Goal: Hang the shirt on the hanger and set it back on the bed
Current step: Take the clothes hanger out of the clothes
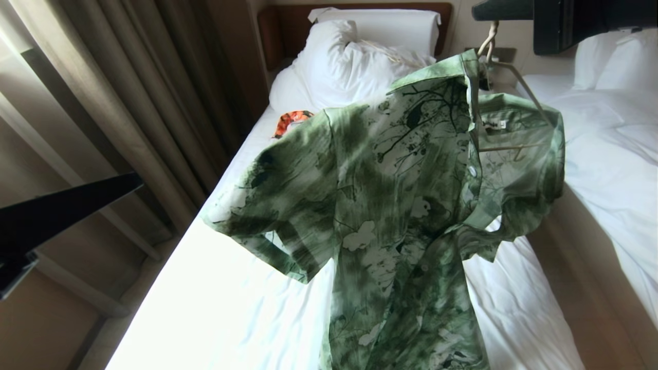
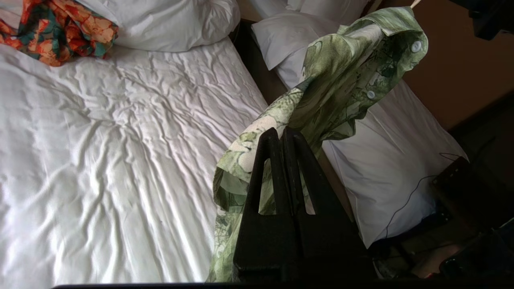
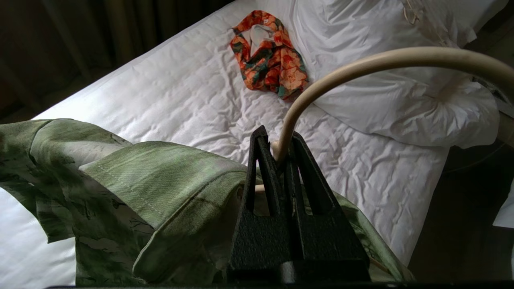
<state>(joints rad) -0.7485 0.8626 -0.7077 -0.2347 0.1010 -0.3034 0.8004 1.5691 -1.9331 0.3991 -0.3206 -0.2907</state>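
The green and white flowered shirt [image 1: 390, 205] hangs on the cream hanger [image 1: 524, 85] above the bed [image 1: 231, 308], its collar round the hanger's neck and its front open. My right gripper [image 3: 277, 146], at the top right of the head view [image 1: 493, 13], is shut on the stem of the hanger's hook [image 3: 361, 66], with the shirt's collar [image 3: 160, 172] just below it. My left gripper [image 2: 281, 132] is shut with nothing in it. It is held out beside the shirt's sleeve [image 2: 249, 148], and its black arm [image 1: 61, 216] reaches in from the left, apart from the cloth.
An orange and dark green floral garment [image 1: 290, 121] lies on the wrinkled sheet near the bulky white duvet [image 1: 349, 61] and brown headboard [image 1: 293, 25]. A second white bed [image 1: 617, 144] stands to the right across a narrow gap. Beige curtains [image 1: 128, 77] hang along the left.
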